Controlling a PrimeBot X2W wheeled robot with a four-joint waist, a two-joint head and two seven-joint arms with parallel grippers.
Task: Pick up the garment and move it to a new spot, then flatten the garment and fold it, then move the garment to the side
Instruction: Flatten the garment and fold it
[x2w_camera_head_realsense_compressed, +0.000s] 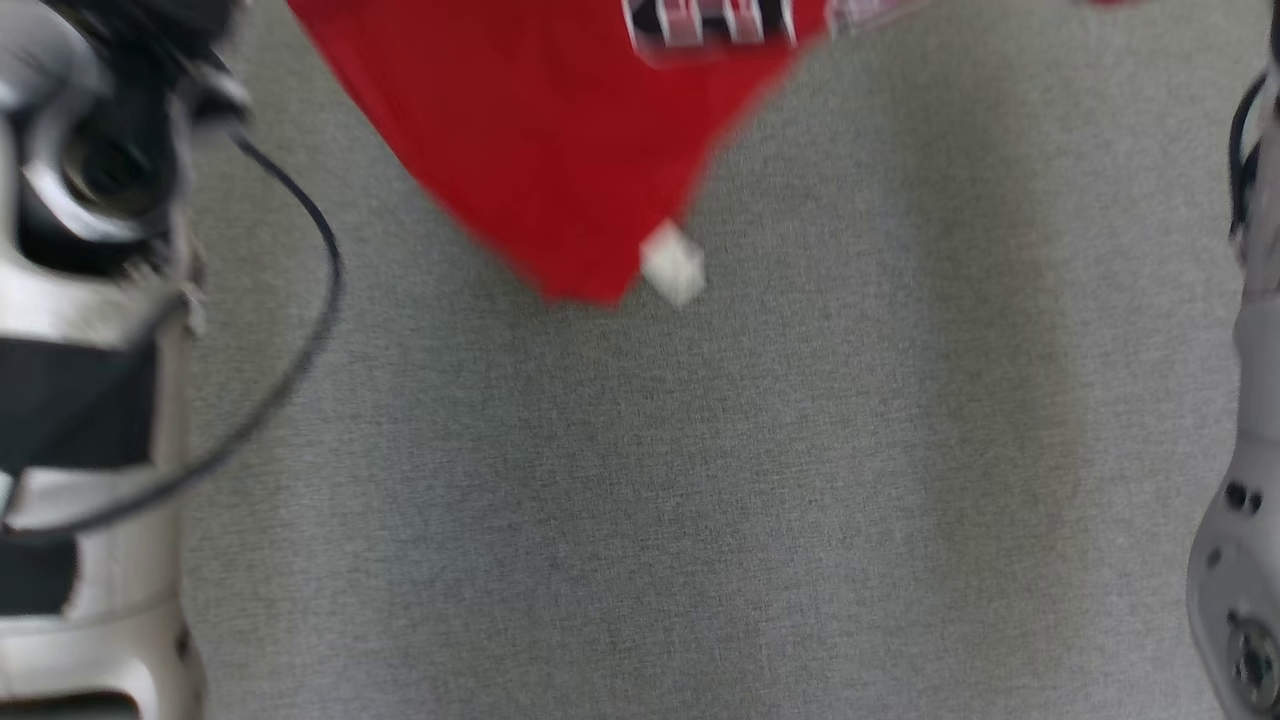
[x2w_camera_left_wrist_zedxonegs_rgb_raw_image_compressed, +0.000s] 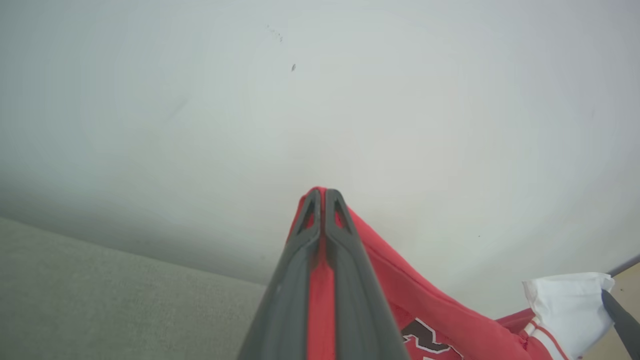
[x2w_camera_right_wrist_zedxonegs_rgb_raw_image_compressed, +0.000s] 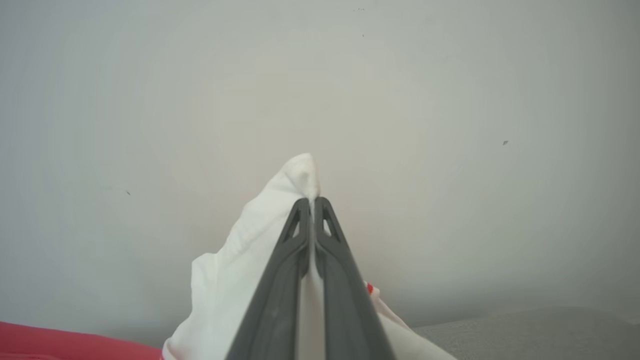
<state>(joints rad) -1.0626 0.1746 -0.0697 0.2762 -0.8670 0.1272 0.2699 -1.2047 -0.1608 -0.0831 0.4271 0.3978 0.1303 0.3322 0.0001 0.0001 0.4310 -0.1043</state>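
While the head camera is blurring, I am watching the red garment (x2w_camera_head_realsense_compressed: 540, 130) spreading across the top of the head view, its lowest corner pointing down the frame over the grey counter (x2w_camera_head_realsense_compressed: 700, 500). The left jaws are pinching shut on a red edge, with fabric showing between the dark fingers (x2w_camera_left_wrist_zedxonegs_rgb_raw_image_compressed: 350, 300). The right jaws are clamping closed on the garment's white section (x2w_camera_right_wrist_zedxonegs_rgb_raw_image_compressed: 235, 280), which is bunching up past their tips. Both wrist cameras are facing a pale wall (x2w_camera_left_wrist_zedxonegs_rgb_raw_image_compressed: 200, 100). A small white patch (x2w_camera_head_realsense_compressed: 672, 263), possibly a label, is sitting at the garment's lowest corner. The left arm (x2w_camera_head_realsense_compressed: 90, 400) and right arm (x2w_camera_head_realsense_compressed: 1240, 560) are framing the counter on either side.
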